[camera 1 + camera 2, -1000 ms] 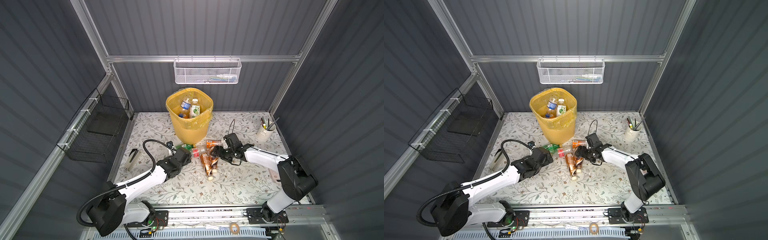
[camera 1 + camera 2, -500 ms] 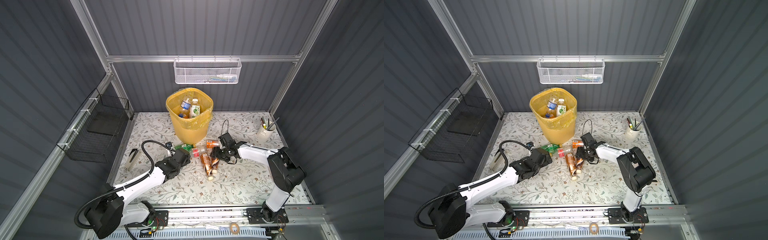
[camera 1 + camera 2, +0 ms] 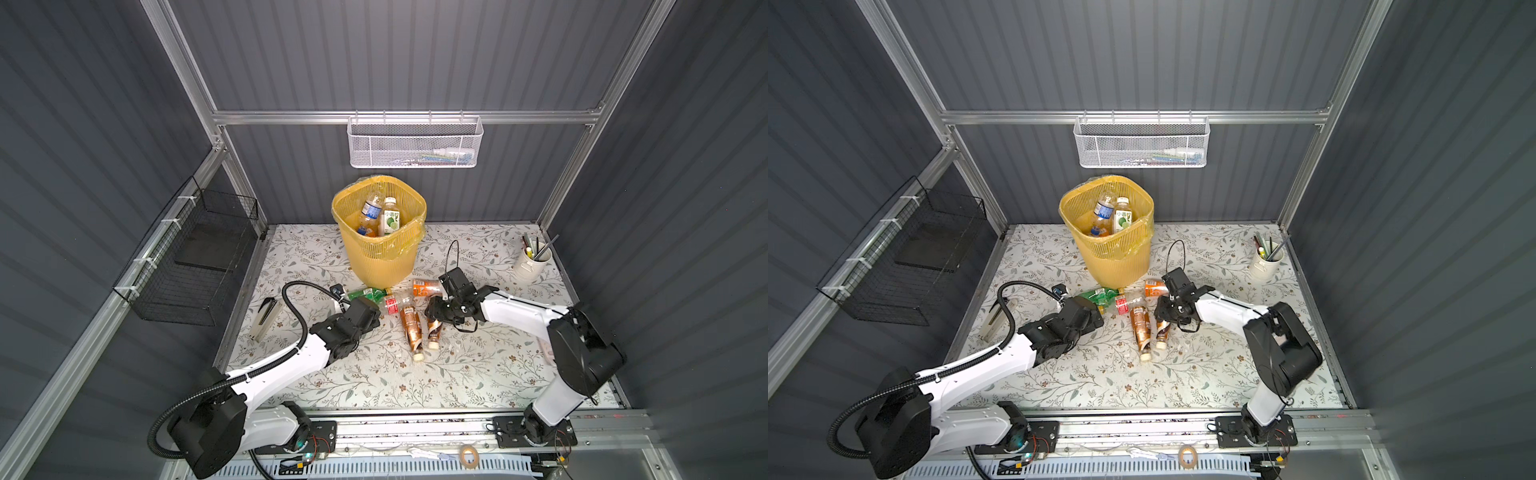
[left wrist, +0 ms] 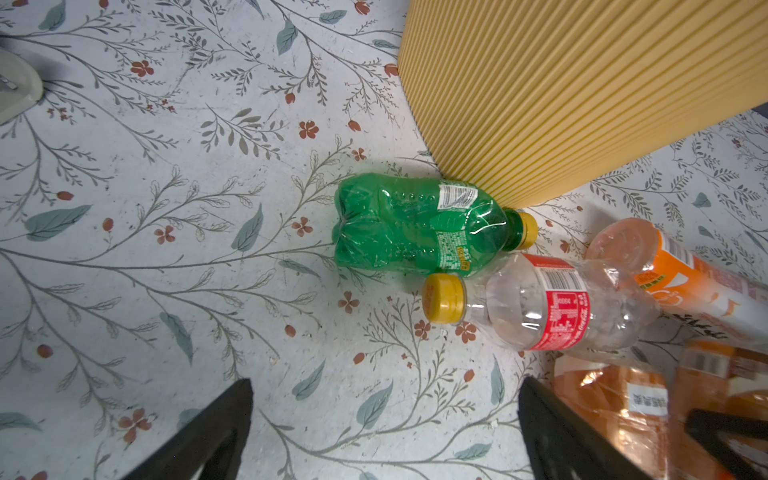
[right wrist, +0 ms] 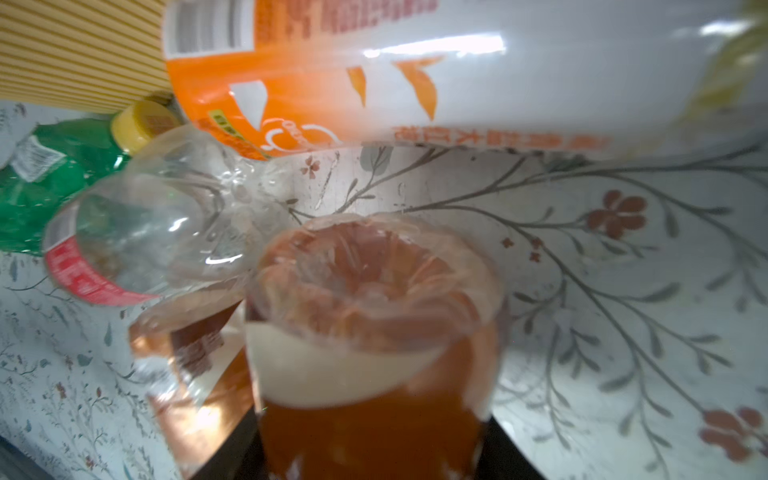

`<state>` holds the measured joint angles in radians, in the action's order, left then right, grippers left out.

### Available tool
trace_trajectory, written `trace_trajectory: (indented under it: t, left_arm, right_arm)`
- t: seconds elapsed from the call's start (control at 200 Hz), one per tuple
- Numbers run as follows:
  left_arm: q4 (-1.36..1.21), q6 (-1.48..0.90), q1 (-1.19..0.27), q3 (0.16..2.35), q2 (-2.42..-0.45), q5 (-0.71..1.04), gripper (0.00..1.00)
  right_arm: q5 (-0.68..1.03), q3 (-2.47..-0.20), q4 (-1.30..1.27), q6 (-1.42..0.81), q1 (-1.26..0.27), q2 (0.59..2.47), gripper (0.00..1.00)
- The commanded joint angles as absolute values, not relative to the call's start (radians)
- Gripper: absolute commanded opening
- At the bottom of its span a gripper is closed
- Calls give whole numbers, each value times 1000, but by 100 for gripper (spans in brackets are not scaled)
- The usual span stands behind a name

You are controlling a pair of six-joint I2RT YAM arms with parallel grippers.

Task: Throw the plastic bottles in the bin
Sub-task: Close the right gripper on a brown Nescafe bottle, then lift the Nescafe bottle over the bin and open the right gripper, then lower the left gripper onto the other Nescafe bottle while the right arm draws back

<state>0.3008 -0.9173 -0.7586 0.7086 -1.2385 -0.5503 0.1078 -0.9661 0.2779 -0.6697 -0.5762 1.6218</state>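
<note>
Yellow bin (image 3: 380, 253) stands at the rear of the table (image 3: 478, 374) with bottles (image 3: 390, 218) inside; five more lie just before it. Left gripper (image 4: 384, 386) hangs wide open near the green bottle (image 4: 419, 228); right gripper (image 3: 433, 311) clamps a brown bottle (image 5: 370, 324) lying on the table.

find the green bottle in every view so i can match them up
Top view: green bottle lying at the yellow bin's foot.
Top view: same spot.
Left wrist: beside the ribbed bin wall, next to a red-labelled bottle, green bottle.
Right wrist: blurred, behind the red-labelled bottle.
Shared landmark: the bin.
</note>
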Motion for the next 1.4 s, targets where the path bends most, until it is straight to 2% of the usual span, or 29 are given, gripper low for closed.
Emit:
trace_trajectory:
  t: [0.0,0.15,0.26,0.41,0.585,0.655,0.79,0.895,0.92,0.961,0.981,1.081,1.251,1.396]
  left_arm:
    - [330,-936,-760,692,-1225,-574,99]
    - [330,-936,-761,689,-1221,-580,99]
    - [314,-923,-760,681,-1216,-580,100]
    - [253,-910,-761,653,-1221,-537,99]
    - [237,-895,-774,657,-1235,-524,99]
    - [230,-885,-783,661,-1236,-524,100]
    - [227,-882,-793,670,-1252,-519,100]
    - [229,-882,-799,679,-1268,-512,99]
    - [234,-882,-801,683,-1271,-512,99]
    - [244,-880,-805,689,-1272,-516,99]
    - [250,-880,-805,692,-1273,-520,99]
    - [273,-878,-819,701,-1255,-564,99]
    - [252,-835,-867,732,-1241,-608,99]
    - [237,-794,-938,792,-1287,-641,99]
  right_arm:
    - [56,-941,270,-661,-565,1510,50]
    - [50,-940,249,-654,-492,1341,51]
    - [97,-981,208,-661,-382,1233,51]
    - [175,-1253,247,-596,-318,1268,54]
    - [325,-1579,163,-657,-321,1464,54]
    - [439,-1732,153,-700,-343,1594,55]
    - [535,-2169,361,-656,-420,1893,60]
    - [532,-2518,574,-633,-434,2130,69]
    - [527,-2593,614,-629,-432,2167,74]
    - [499,-2679,671,-619,-429,2206,89]
    - [486,-2706,689,-612,-427,2211,92]
    - [409,-2598,663,-584,-414,2119,99]
    - [251,-2049,348,-565,-399,1771,99]
    - [178,-1693,194,-541,-377,1547,99]
